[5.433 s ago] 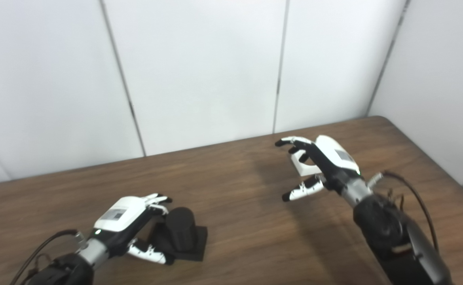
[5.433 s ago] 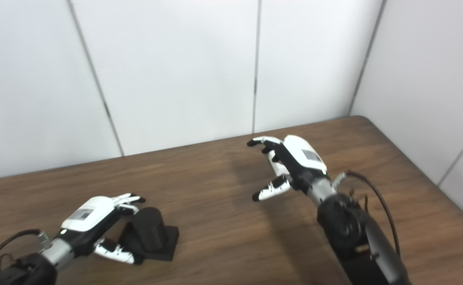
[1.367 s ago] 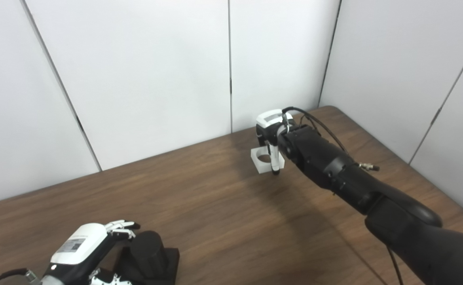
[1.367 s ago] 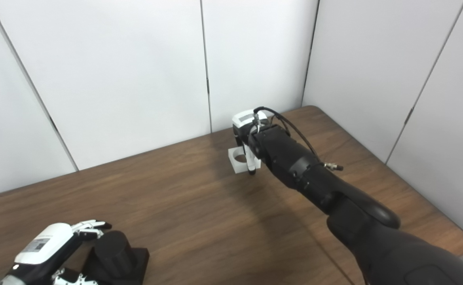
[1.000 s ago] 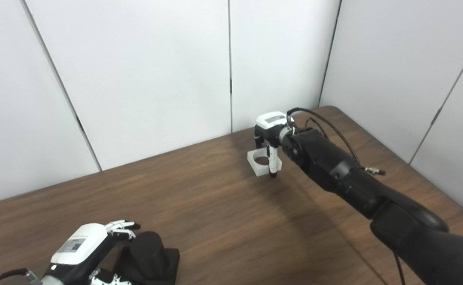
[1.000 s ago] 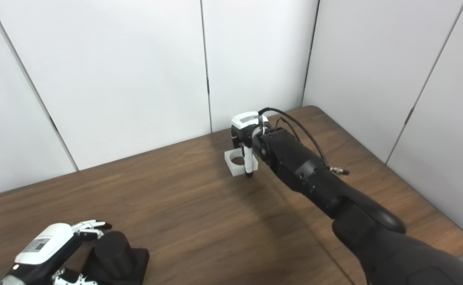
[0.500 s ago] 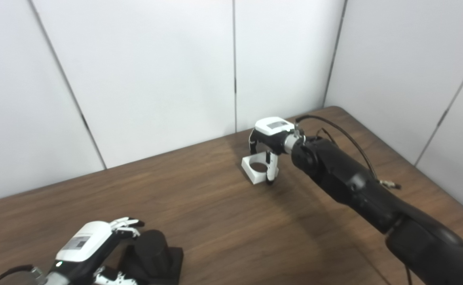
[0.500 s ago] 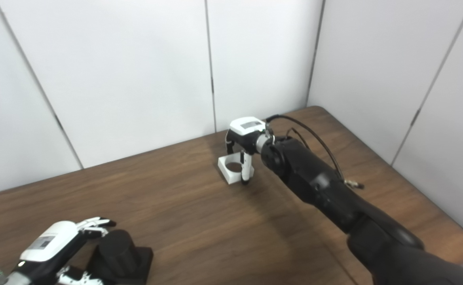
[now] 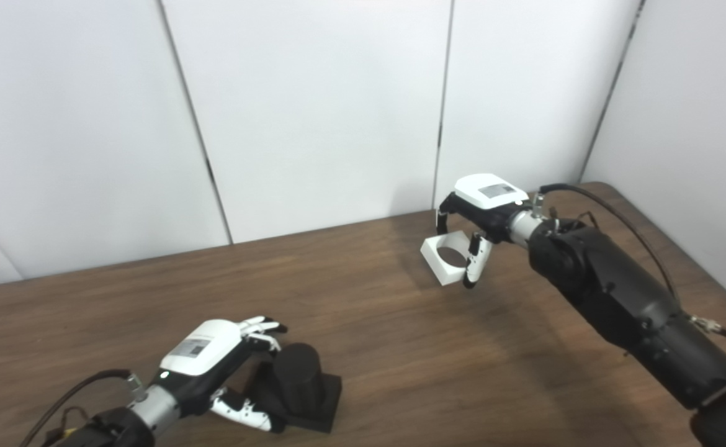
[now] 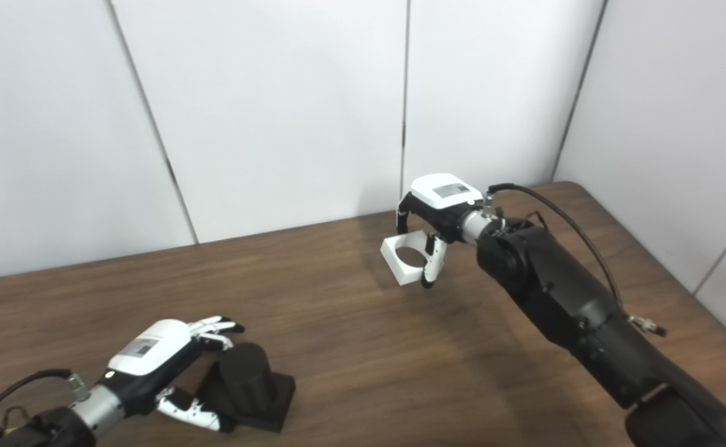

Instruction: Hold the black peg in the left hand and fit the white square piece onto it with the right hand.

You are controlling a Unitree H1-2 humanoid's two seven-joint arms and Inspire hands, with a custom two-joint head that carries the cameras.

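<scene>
The black peg [image 9: 298, 374], a short cylinder on a square black base, stands on the wooden table [image 9: 375, 347] at the lower left. My left hand [image 9: 214, 360] cups it from the left, fingers and thumb spread around the base without closing. The white square piece [image 9: 447, 256], with a round hole through it, hangs tilted above the table at the upper right. My right hand [image 9: 478, 214] is shut on it from above, thumb down its near side and fingers behind. The same piece [image 10: 405, 259] and peg [image 10: 246, 382] show in the right eye view.
White wall panels [image 9: 313, 112] stand close behind the table's far edge and along its right side. The rounded far-right table corner [image 9: 605, 186] lies just behind my right arm. Bare wood stretches between the two hands.
The camera has swung left, shifting the whole picture right. The white piece, earlier on the table under my right hand, is now lifted and tilted. The left hand stays at the peg.
</scene>
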